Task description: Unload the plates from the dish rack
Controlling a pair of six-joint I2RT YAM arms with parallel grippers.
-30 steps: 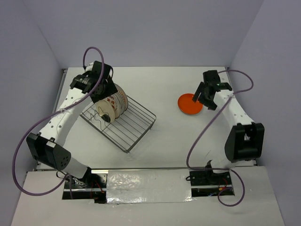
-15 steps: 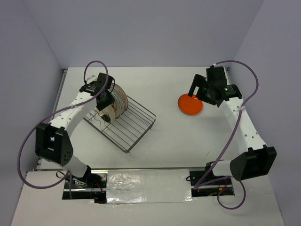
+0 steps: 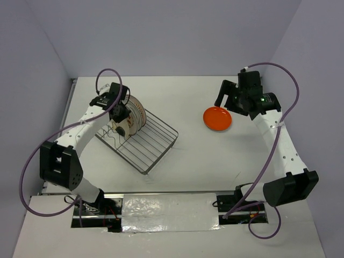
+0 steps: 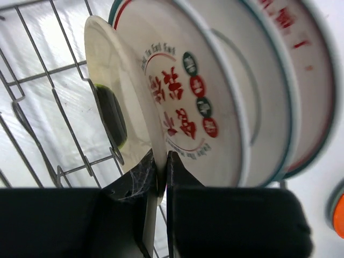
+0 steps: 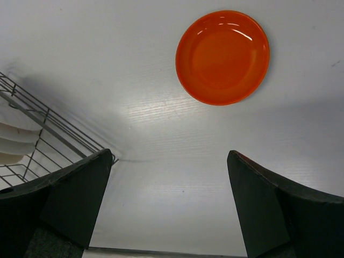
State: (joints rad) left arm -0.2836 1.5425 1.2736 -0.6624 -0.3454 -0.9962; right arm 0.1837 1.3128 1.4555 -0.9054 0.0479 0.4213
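Observation:
The dish rack (image 3: 145, 145) sits left of centre with several plates (image 3: 134, 117) standing on edge at its far-left end. My left gripper (image 3: 119, 114) is at the frontmost of them. In the left wrist view, the left gripper (image 4: 163, 161) is shut on the rim of a cream plate with a dark green patch, in front of a white plate with red motifs (image 4: 177, 107). More white plates (image 4: 269, 107) stand behind it. An orange plate (image 3: 217, 118) lies flat on the table. My right gripper (image 3: 226, 99) hangs above and behind it, open and empty. From the right wrist, the orange plate (image 5: 222, 56) lies beyond the right gripper (image 5: 169, 177).
The rack's wires (image 4: 59, 91) run under the held plate, and its near-right part holds no plates. A corner of the rack (image 5: 48, 129) shows at the left of the right wrist view. Grey walls close in the table on three sides.
My left gripper has closed onto the front plate's rim. The right arm has drawn back from the orange plate, which stays on the table, and its jaws have opened wider.

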